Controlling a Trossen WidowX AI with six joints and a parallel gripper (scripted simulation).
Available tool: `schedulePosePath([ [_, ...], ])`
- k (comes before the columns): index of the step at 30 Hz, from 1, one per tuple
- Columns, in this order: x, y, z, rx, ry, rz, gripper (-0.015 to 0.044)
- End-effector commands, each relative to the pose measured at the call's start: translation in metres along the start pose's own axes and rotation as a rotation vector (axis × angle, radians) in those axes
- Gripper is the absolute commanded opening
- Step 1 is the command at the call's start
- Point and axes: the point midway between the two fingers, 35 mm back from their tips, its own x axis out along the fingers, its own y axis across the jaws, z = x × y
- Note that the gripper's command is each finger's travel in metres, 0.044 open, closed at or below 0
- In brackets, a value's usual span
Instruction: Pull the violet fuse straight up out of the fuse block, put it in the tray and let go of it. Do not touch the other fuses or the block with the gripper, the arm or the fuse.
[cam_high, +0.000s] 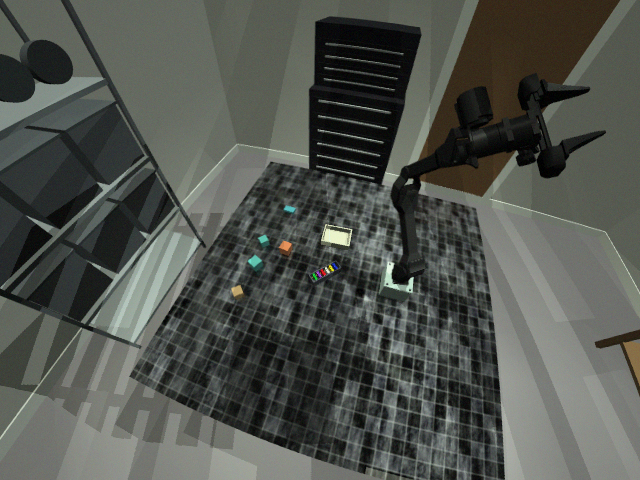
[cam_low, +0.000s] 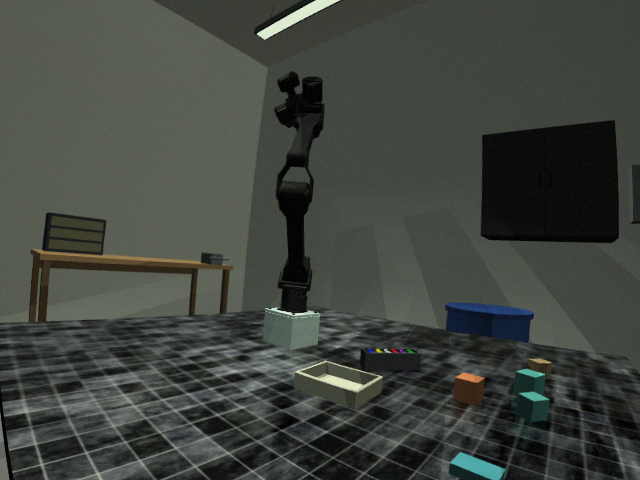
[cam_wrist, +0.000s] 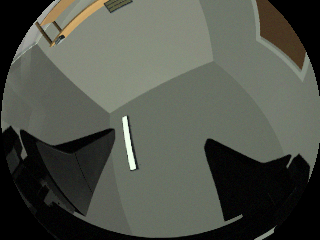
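Note:
The violet fuse (cam_high: 318, 274) (cam_low: 402, 350) sits in the dark fuse block (cam_high: 327, 275) (cam_low: 390, 361), in a row between the green fuse (cam_high: 314, 276) (cam_low: 410, 351) and the red fuse (cam_high: 323, 272) (cam_low: 394, 350). The cream tray (cam_high: 337, 237) (cam_low: 323, 388) stands near the block, apart from it, and looks empty. My gripper (cam_high: 597, 110) (cam_wrist: 162, 139) is open and empty, raised high beyond the arm's base, far from block and tray. In the exterior view its fingers are hidden. The wrist view shows only walls, a ceiling lamp and furniture between and beyond the fingers.
An orange cube (cam_high: 285, 248) (cam_low: 468, 389), two teal cubes, a tan cube (cam_high: 237, 292) (cam_low: 540, 367) and a flat cyan block (cam_high: 289, 209) (cam_low: 476, 467) lie on the far side of the block and tray from the arm's pale base (cam_high: 395, 290) (cam_low: 291, 329).

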Motion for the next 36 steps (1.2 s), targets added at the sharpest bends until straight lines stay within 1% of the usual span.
schedulePosePath([
  [1,0.001,0.002,0.0,0.007,0.003,0.007,0.0374],
  [3,0.004,0.022,-0.005,0.06,0.025,0.065,0.0321],
  [7,0.007,0.083,-0.02,0.22,0.118,0.231,0.0216],
  [12,-0.004,0.148,-0.041,0.398,0.261,0.392,0.0085],
  [13,-0.009,0.162,-0.046,0.44,0.3,0.426,0.0073],
  [18,-0.047,0.231,-0.073,0.647,0.535,0.573,0.0073],
  [23,-0.101,0.286,-0.099,0.825,0.804,0.664,0.0073],
  [30,-0.194,0.338,-0.127,1.027,1.222,0.699,0.0073],
  [36,-0.286,0.36,-0.138,1.103,1.566,0.702,0.0073],
])
